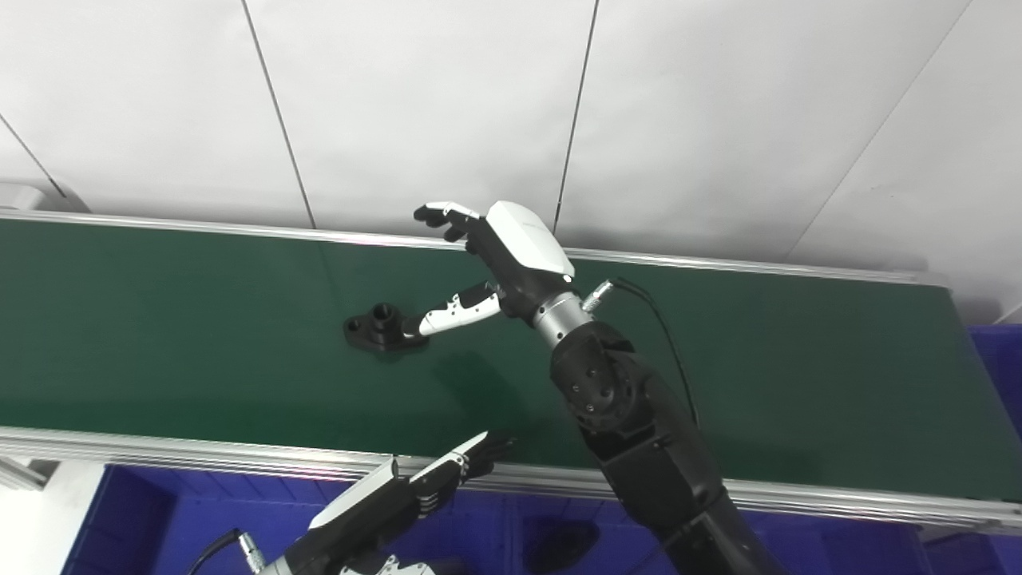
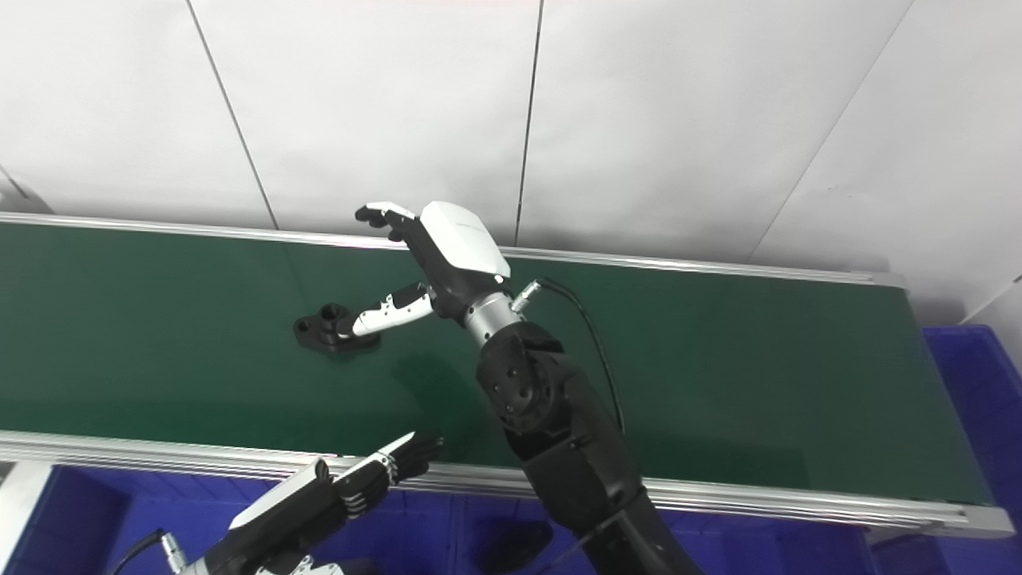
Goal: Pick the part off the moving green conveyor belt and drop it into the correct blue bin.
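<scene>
A black flanged part (image 1: 382,327) with a short round neck lies on the green conveyor belt (image 1: 200,319), left of centre. My right hand (image 1: 499,267) hovers over the belt just right of the part, open, fingers spread toward the far rail and the thumb tip close above the part's right edge. Whether the thumb touches it I cannot tell. My left hand (image 1: 415,487) sits low at the belt's near rail, open, fingers stretched out flat and holding nothing.
Blue bins (image 1: 200,519) line the near side under the belt's front rail, one holding a dark part (image 1: 559,543). Another blue bin (image 1: 998,359) stands past the belt's right end. A white panelled wall rises behind the far rail.
</scene>
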Robot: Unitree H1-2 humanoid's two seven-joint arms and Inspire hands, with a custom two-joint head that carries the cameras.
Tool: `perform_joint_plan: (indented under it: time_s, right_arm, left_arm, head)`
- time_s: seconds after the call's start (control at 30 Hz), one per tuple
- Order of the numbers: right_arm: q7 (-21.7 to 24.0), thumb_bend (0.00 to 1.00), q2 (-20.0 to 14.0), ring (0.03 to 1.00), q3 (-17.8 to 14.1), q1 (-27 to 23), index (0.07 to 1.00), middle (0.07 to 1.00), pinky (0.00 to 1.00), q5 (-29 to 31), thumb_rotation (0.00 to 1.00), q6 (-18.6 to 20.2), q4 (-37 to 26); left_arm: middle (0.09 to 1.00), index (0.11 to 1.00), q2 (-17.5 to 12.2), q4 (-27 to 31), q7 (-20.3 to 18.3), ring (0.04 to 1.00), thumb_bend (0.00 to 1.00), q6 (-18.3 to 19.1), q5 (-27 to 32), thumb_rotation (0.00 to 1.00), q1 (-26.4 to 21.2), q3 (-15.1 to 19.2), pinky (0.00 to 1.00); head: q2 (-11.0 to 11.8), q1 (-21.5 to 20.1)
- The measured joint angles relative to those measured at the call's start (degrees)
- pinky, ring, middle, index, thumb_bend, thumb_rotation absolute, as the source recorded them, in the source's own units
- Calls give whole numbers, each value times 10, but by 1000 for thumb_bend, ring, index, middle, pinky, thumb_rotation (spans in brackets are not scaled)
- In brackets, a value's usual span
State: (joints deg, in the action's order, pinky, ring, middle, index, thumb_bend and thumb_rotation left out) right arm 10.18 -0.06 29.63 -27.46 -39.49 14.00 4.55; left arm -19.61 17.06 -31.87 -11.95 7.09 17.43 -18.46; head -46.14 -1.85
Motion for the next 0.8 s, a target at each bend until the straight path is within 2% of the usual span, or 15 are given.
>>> perform_joint_plan:
  time_s: [0.2, 0.27, 0.43, 0.53, 0.8]
  right_arm:
    - [-2, 946, -1, 761, 16, -2, 817, 809, 690, -9, 255, -13, 28]
    - [-4, 946, -1, 764, 18, -2, 817, 809, 689, -12, 200, -13, 35]
    - [-7, 934, 0, 805, 23, -2, 817, 826, 747, -13, 130, -17, 54]
    - [-7, 924, 0, 831, 28, -1, 843, 828, 786, -13, 125, -22, 58]
    - [-22, 938, -4, 825, 38, 0, 881, 811, 791, -23, 36, -45, 96]
  left_arm:
    - [1000, 1000, 0, 17, 1, 1000, 402, 12, 0, 622, 2, 0, 1000]
    - [1000, 1000, -1, 17, 1, 1000, 397, 13, 0, 610, 3, 0, 1000]
    - [1000, 1000, -1, 17, 1, 1000, 390, 13, 4, 602, 8, 1, 1000]
    - [1000, 1000, -1, 17, 2, 1000, 396, 13, 6, 598, 9, 2, 1000]
    - [1000, 1000, -1, 17, 2, 1000, 393, 13, 13, 575, 12, 4, 1000]
  head:
    - [-3, 0]
    - [-3, 0]
    - [-4, 0]
    - [-4, 0]
    - [-7, -3]
